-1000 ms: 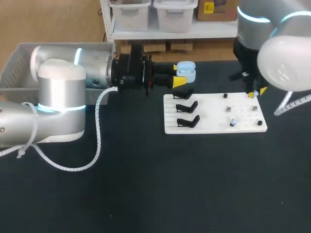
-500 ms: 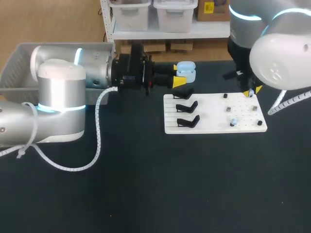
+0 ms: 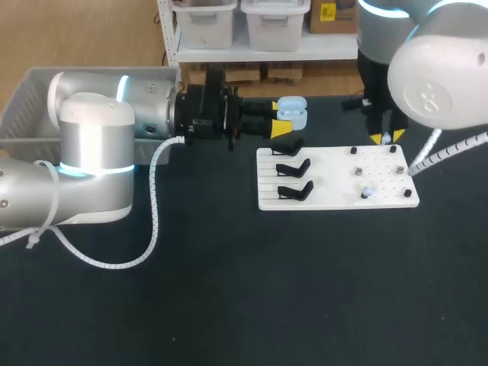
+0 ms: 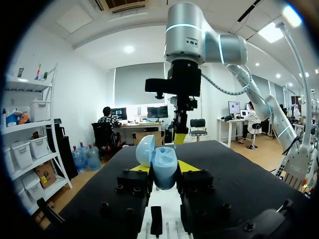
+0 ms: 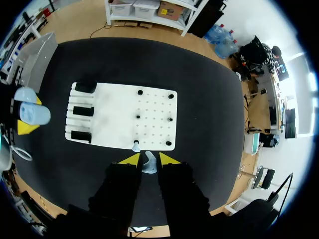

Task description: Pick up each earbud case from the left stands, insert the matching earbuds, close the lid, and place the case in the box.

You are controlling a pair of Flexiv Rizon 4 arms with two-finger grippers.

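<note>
Insertion step in hand: left gripper (image 4: 164, 168) clamps the open blue earbud case (image 3: 292, 111), lid up, upper middle of the head frame, just above the white board (image 3: 328, 183). Right gripper (image 5: 149, 159) pinches a pale earbud (image 5: 148, 164), upper right, near the board's top-right corner. Next, by my read: carry bud across to the case, line up w/ its socket, press in.

You have bare tabletop (image 3: 229, 290) along the white board's (image 3: 328, 197) near edge. Far corners blocked: left gripper (image 3: 280, 118) gripping the open case (image 3: 293, 111), right gripper (image 3: 387, 137) pinching an earbud (image 5: 148, 163).
</note>
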